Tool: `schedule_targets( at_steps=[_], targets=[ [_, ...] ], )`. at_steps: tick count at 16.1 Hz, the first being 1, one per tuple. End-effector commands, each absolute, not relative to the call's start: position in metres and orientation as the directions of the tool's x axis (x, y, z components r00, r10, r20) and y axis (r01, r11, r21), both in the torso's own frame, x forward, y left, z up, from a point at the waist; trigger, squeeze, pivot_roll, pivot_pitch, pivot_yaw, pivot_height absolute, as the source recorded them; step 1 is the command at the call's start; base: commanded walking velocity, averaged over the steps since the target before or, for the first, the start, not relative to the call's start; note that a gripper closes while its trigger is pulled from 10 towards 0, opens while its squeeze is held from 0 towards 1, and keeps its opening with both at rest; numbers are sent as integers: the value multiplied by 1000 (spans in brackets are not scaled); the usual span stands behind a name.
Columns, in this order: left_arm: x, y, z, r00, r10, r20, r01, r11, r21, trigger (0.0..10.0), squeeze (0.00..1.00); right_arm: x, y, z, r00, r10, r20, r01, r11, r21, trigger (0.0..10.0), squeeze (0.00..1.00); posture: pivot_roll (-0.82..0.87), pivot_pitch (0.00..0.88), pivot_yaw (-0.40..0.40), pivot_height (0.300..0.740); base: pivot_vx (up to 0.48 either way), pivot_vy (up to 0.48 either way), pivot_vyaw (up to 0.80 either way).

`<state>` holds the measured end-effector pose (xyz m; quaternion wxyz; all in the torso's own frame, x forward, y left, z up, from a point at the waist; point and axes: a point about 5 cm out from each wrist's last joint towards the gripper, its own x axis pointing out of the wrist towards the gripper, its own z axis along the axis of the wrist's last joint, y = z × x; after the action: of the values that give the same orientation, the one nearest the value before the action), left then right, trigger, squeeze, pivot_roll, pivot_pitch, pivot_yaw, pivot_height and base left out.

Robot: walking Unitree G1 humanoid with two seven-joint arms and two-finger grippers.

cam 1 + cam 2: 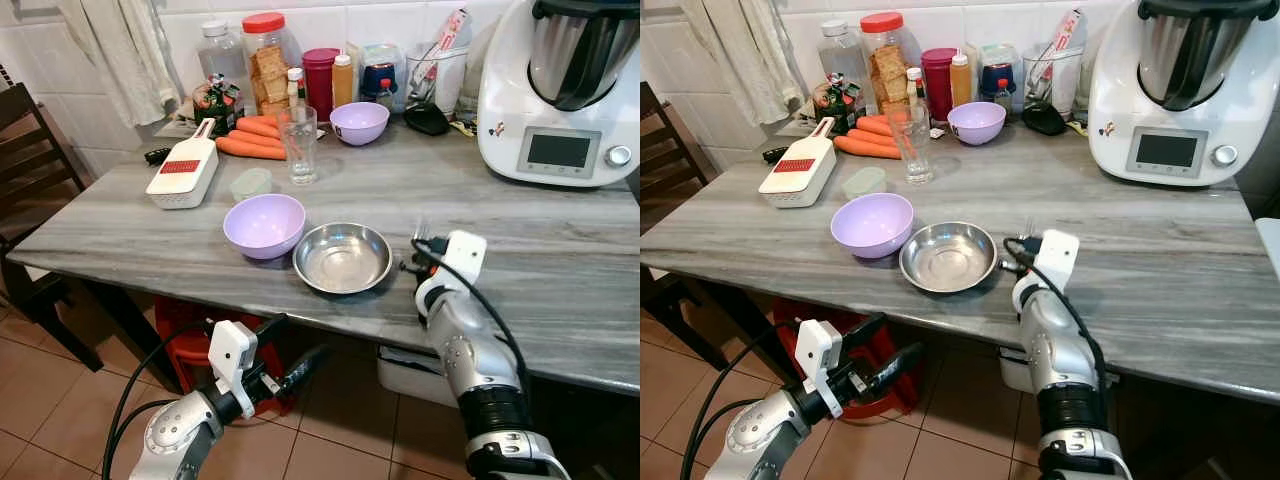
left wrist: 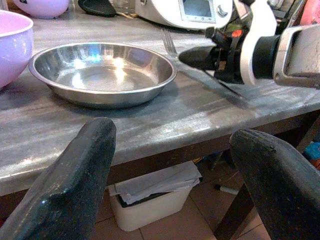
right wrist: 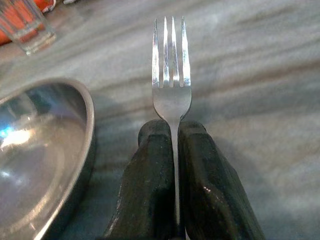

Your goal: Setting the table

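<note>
While the right gripper pinches a fork by its handle, tines pointing away from the robot, the piece hangs low over the table just right of the steel bowl. Judged purpose: laying cutlery beside the dish, handle toward the table's near edge.

Left gripper: fingers spread, nothing between them, held just in front of the table edge and aimed at the steel bowl; seemingly waiting.

Containers, near row:
- Steel bowl, shallow, empty, close to the front edge.
- Lilac bowl, touching or just beside the steel bowl on its left; appears empty.
- Small pale tub, behind the lilac bowl; contents cannot be told.
- Glass, upright, empty.

Containers, back row by the tiled wall:
- Second lilac bowl; inside not visible.
- Red-lidded jar holding crackers.
- Bottles and a red canister, contents unclear.

Loose items: carrots lying behind the glass; grater at left; food processor at far right.
</note>
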<state>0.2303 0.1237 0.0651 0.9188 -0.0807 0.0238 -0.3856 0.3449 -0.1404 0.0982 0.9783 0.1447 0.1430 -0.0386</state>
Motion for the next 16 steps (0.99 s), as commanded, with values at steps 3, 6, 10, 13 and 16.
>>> schedule_targets(
  at_steps=[3, 6, 10, 13, 16],
  targets=[
    [229, 127, 65, 700, -714, 11, 706, 689, -165, 10000, 0, 350, -134, 103, 963, -21, -270, 101, 952, 287, 10000, 0, -39, 0, 101, 740, 0, 0, 0],
    [229, 126, 64, 696, -718, 7, 709, 685, -170, 10000, 0, 351, -133, 102, 962, -18, -272, 100, 951, 293, 10000, 1000, -38, 0, 102, 740, 0, 0, 0],
    [228, 125, 64, 688, -725, 6, 715, 677, -173, 10000, 0, 351, -133, 101, 963, -18, -269, 100, 951, 293, 10000, 1000, -39, 0, 101, 740, 0, 0, 0],
    [230, 123, 68, 688, -726, 11, 717, 677, -167, 10000, 0, 352, -133, 104, 968, -27, -250, 105, 948, 301, 10000, 1000, -36, 0, 102, 740, 0, 0, 0],
    [232, 124, 72, 700, -714, 30, 709, 688, -155, 10000, 0, 353, -135, 120, 985, -23, -168, 74, 951, 299, 10000, 1000, -33, 0, 101, 740, 0, 0, 0]
  ],
)
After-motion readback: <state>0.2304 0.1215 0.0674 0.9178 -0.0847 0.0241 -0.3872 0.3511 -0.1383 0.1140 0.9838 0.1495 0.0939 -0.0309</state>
